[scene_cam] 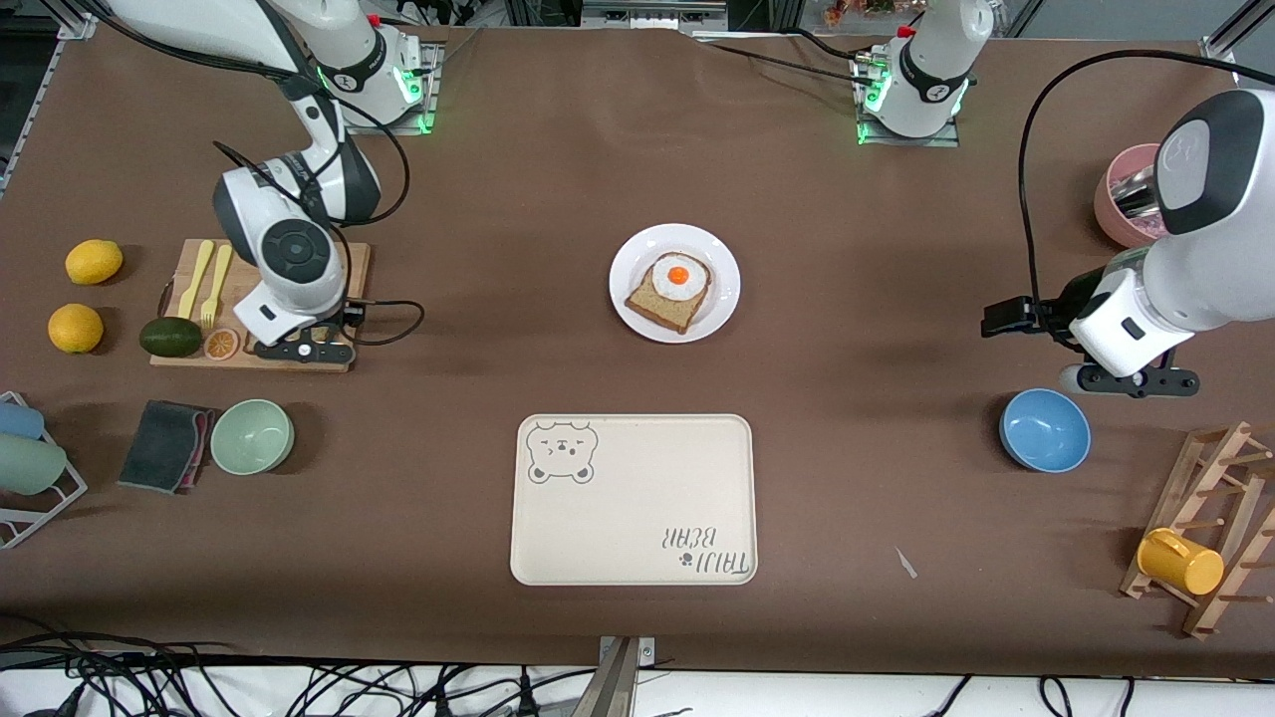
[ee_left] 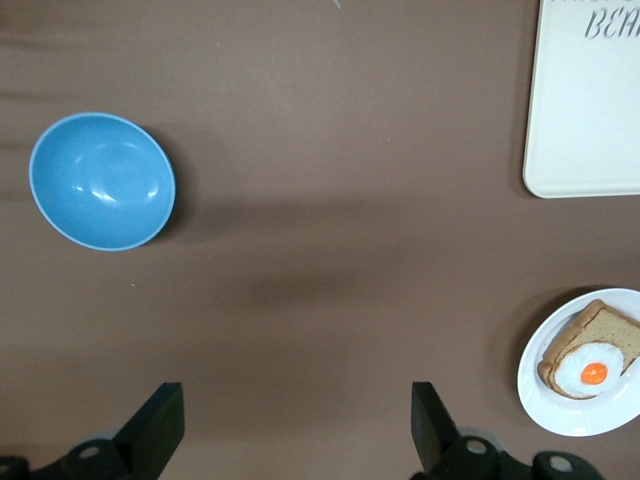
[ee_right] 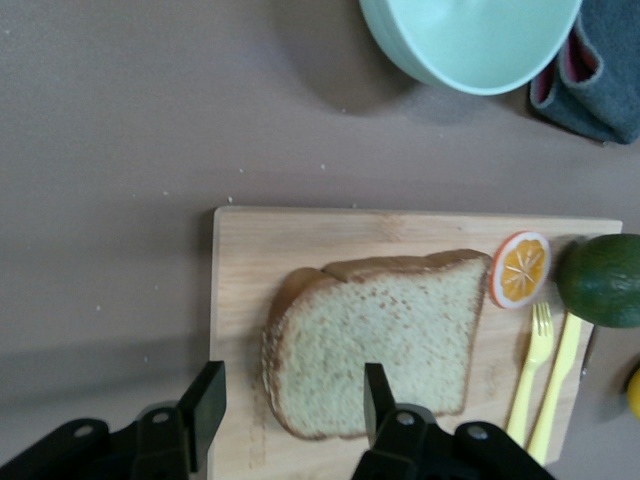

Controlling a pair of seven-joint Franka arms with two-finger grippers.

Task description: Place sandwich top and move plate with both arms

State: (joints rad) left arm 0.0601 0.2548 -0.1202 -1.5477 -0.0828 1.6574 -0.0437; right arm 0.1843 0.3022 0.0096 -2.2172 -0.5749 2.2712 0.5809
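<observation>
- Two bowls stand on the brown table (scene_cam: 847,398): one blue bowl (scene_cam: 1044,429) and one green bowl (scene_cam: 252,436), both with nothing in them.
- One round white plate (scene_cam: 719,257) holds a bread slice with a fried egg (scene_cam: 670,290).
- One speckled sandwich top (ee_right: 375,340) lies flat on the wooden board (ee_right: 300,240).
- The right claw (ee_right: 290,400) straddles one edge of the sandwich top, half closed; a grip is not clear.
- The left claw (ee_left: 295,425) is wide open, holding nothing, over bare table near the blue bowl.
</observation>
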